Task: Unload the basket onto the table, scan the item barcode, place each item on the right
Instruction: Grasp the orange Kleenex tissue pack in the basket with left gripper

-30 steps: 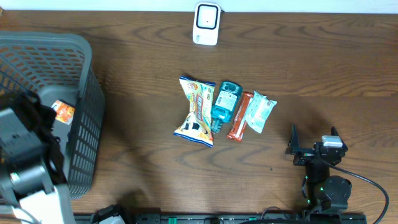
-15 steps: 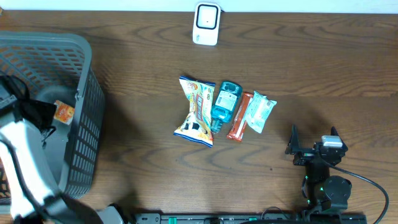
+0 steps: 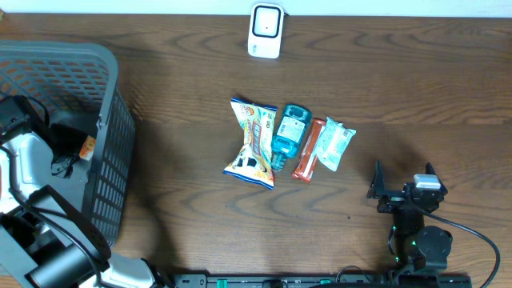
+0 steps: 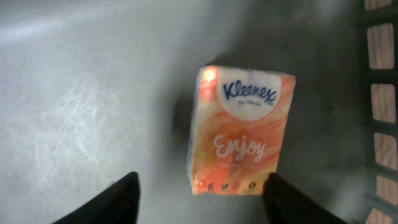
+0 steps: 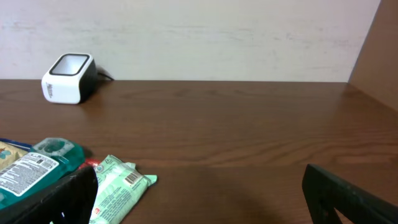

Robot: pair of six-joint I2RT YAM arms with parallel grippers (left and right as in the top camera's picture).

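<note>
Kleenex pack (image 4: 242,130) is lying flat, printed face up, on the floor inside the basket (image 3: 112,160), close to its slatted wall. The left gripper (image 4: 203,180) is hovering over the pack's lower end, its jaws standing apart and gripping nothing. No barcode is showing on this face, so a lift risks presenting the wrong side to the scanner (image 3: 266,30), which is sitting well outside the basket. If the jaws are closing off-centre, the soft film is likely slipping or crumpling, and one jaw may be catching the wall. The right gripper (image 5: 199,174) is resting far outside the basket, jaws wide.
</note>
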